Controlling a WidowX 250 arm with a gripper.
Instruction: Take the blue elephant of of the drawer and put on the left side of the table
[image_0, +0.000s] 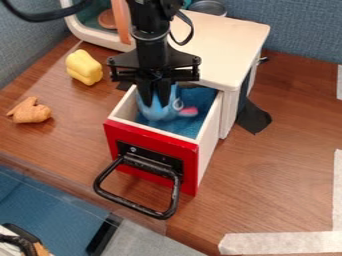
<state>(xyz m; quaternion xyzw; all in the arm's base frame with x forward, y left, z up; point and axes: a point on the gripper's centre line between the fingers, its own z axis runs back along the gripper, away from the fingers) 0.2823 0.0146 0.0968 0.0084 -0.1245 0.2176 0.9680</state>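
The blue elephant (158, 112) sits inside the open drawer (190, 161), at the lower end of the gripper (154, 101). Claw state: nearly closed, clamped on the toy. Confirm a firm hold on the body; avoid loading the pink part (188, 111) alone. Raise straight up until the toy's underside passes the left wall (121, 106), then traverse toward view-left. Use the table (77, 130) area between drawer and tan toy (31, 111), avoiding the yellow toy (83, 67) and handle (130, 204)
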